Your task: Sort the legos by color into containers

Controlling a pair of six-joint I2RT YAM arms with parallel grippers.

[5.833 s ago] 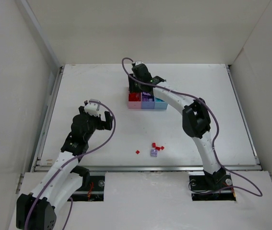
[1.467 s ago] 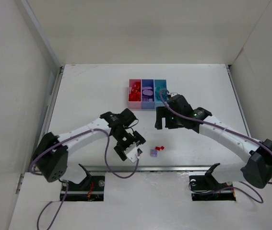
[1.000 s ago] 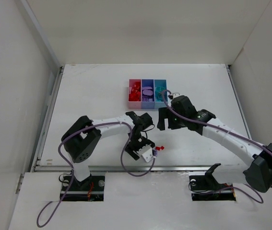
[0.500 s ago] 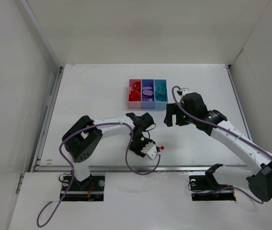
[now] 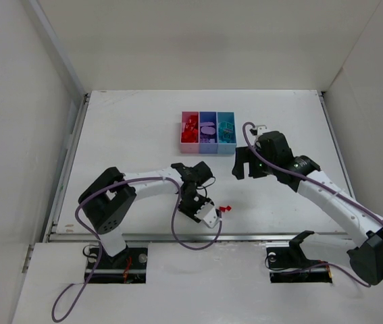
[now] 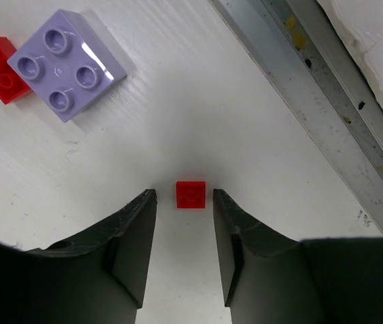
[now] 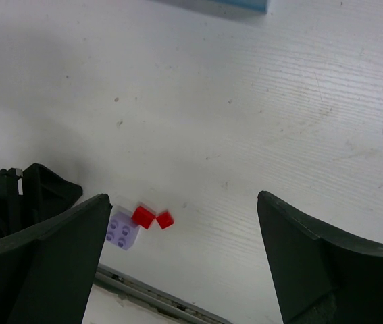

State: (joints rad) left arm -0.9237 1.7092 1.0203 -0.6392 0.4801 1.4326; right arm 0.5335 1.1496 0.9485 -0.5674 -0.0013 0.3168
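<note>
The left claw (image 6: 183, 197) gapes around 1 red brick (image 6: 191, 194), a lilac brick (image 6: 66, 64) at 10 o'clock; the right claw (image 7: 184, 199) hangs open.

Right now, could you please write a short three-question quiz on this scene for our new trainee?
1. True or false: the tiny red brick lies between the open fingers of the left end effector.
2. How many studs top the lilac brick? A two, B four, C six.
3. Fill in: in the container row, the red pieces lie in the ___ bin.
Key: 1 true; 2 B; 3 pink bin.
</note>
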